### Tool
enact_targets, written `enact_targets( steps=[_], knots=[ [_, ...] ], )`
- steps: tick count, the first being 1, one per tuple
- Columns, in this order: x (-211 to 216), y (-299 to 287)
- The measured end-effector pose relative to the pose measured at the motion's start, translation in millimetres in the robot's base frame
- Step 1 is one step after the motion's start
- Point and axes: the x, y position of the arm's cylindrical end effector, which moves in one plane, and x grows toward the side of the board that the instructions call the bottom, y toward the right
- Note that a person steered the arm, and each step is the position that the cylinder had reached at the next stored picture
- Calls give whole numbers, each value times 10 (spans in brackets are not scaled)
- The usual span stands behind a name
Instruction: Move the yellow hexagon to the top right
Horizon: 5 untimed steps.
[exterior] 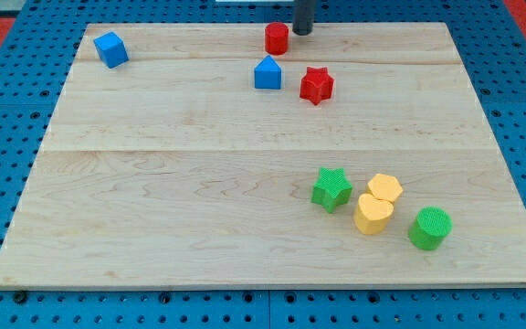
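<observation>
My tip [302, 33] sits at the view's top edge of the board [199, 201], just right of the red cylinder [277, 38], close to it but whether touching I cannot tell. No claw on this rig: just a straight dark rod, holding nothing.

Yellow hexagon [385, 188] is in the view's lower right, well apart from my tip. It touches the yellow heart [373, 214], which sits just below-left of it. Green star [332, 188] is just left of the yellow pair, a thin gap to the heart. Green cylinder [429, 228] is just right of the heart and below-right of the hexagon, near but apart.

Up top: blue pentagon-like block [268, 72] is below the red cylinder, apart from it. Red star [316, 85] is just right of the blue one and slightly lower, a small gap between. Blue cube [110, 49] is alone at the view's top left.

Board lies on a blue pegboard [7, 137].
</observation>
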Motion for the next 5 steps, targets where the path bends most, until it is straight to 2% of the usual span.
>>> enact_targets(
  steps=[1,2,3,4,5],
  knots=[
    [144,-496],
    [252,-461],
    [369,560],
    [1111,1484],
    [2177,2160]
  ],
)
